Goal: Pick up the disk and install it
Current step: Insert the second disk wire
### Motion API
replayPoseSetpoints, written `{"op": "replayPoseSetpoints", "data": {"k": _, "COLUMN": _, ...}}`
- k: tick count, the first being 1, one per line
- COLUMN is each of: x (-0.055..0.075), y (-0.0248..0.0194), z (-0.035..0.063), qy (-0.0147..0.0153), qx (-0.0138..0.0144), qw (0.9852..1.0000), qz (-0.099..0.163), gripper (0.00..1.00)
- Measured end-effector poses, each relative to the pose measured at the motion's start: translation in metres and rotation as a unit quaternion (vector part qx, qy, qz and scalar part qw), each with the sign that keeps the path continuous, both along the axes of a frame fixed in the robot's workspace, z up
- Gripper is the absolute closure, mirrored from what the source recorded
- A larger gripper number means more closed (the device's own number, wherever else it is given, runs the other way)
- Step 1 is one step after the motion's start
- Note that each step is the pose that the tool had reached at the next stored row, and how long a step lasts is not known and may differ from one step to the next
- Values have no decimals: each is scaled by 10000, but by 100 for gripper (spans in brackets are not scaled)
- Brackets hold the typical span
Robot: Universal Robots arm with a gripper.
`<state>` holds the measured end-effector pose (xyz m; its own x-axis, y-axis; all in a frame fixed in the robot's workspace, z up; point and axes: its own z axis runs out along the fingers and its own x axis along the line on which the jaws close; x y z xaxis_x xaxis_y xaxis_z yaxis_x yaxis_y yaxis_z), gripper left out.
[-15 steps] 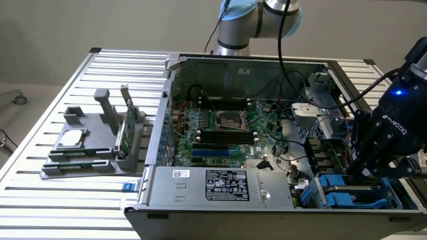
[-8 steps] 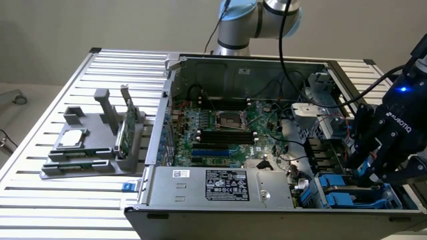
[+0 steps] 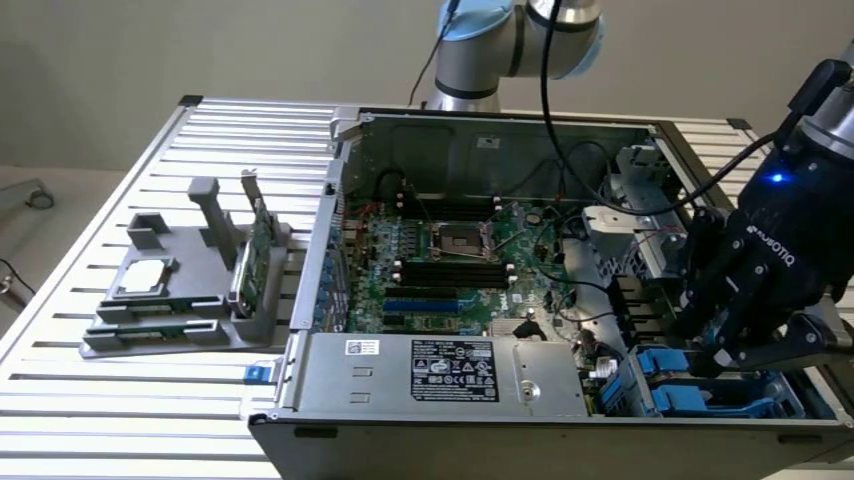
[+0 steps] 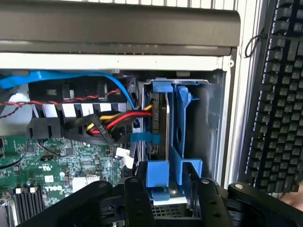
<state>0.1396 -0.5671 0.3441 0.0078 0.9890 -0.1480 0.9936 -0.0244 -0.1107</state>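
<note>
Toward the lower right of the exterior view, the gripper (image 3: 737,345) hung over the front corner of the open computer case (image 3: 467,130), its black fingers (image 3: 707,290) pointing down at the blue drive bays (image 3: 687,385). From this angle the fingers looked spread rather than pinched, though whether they touched anything there could not be told. The motherboard (image 3: 447,265) filled the middle of the case, with the power supply (image 3: 434,368) along the near edge. On the slatted table (image 3: 160,400), at the exterior view's left, a grey holder (image 3: 180,300) stood with a thin green card (image 3: 247,265) upright in it and a small square silver chip (image 3: 144,277) lying flat.

The wrist view gave what the other camera hid. The disk (image 4: 160,127), silver-grey and clipped in its blue frame (image 4: 182,123), sat on edge inside the bay at the case corner, just beside red, yellow and black cables (image 4: 113,124) and a blue cable (image 4: 71,75). The gripper (image 4: 168,194) stood at the bottom of that picture, its two black fingers (image 4: 137,198) parted, one at each side of the frame's near end; contact with the frame could not be made out. A black keyboard (image 4: 279,94) lay outside the case wall, something the exterior camera did not take in.
</note>
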Motion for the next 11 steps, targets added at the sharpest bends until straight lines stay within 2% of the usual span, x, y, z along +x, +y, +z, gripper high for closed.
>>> {"op": "replayPoseSetpoints", "data": {"k": 3, "x": -54, "y": -2, "z": 38, "qy": 0, "qx": -1, "qw": 10000, "qz": 0, "gripper": 58}}
{"op": "replayPoseSetpoints", "data": {"k": 6, "x": -58, "y": -2, "z": 42, "qy": 0, "qx": 14, "qw": 10000, "qz": 0, "gripper": 58}}
{"op": "replayPoseSetpoints", "data": {"k": 11, "x": -58, "y": -2, "z": 43, "qy": 0, "qx": 14, "qw": 10000, "qz": -14, "gripper": 58}}
